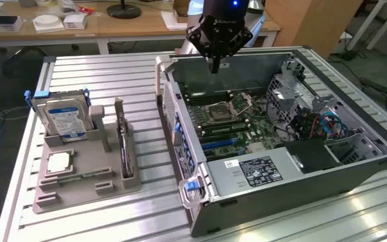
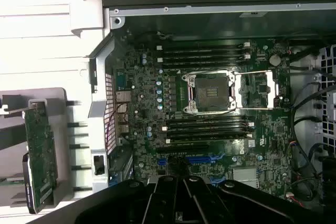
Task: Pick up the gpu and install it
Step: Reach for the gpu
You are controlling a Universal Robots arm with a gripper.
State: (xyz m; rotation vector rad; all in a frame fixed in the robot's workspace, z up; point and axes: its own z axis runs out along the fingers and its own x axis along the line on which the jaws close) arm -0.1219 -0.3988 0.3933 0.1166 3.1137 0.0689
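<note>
One computer case [image 1: 294,194], one hard drive [image 1: 66,118], one gpu [image 1: 125,151], one processor chip [image 1: 59,162], one grey tray [image 1: 86,194]

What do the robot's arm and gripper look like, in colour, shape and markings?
The gripper is matte black, broad at its body and tapering to a narrow tip, with faint pale lettering on the body. Above it glows a small blue light.

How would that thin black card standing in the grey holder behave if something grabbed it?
The gpu looks like a thin rigid board, so it is probably stiff and light. It stands on edge in a slot of the grey holder, so a sideways push might tilt it.
</note>
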